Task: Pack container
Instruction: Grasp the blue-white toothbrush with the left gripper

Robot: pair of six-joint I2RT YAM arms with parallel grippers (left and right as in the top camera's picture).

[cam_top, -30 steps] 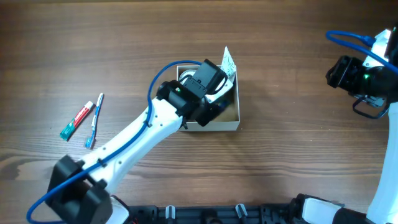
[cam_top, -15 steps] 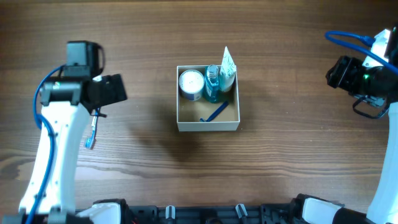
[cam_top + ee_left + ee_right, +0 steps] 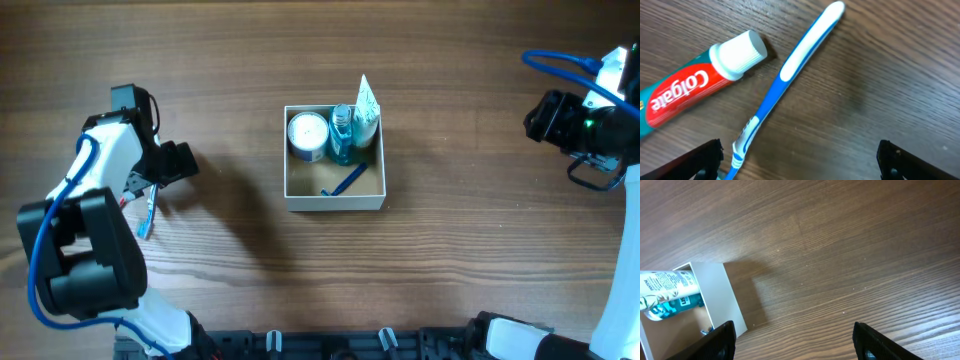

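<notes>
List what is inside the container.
Inside the container: a white round jar, a blue bottle and a white tube along the far wall, plus a slim blue item on the floor. Anything beneath the jar or bottle is hidden.

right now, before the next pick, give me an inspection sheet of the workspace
surface: wood table
job's things: box mid-table, holding a jar, bottle, tube and blue stick; toothpaste and toothbrush lie side by side on the table at the left, outside the box
clutter: nothing seen
hands: left hand open over the toothbrush, holding nothing; right hand open, empty, off to the box's right
cables: blue left cable and right cable, one along each arm
surroundings: dark brackets at the near edge; nothing else seen
</notes>
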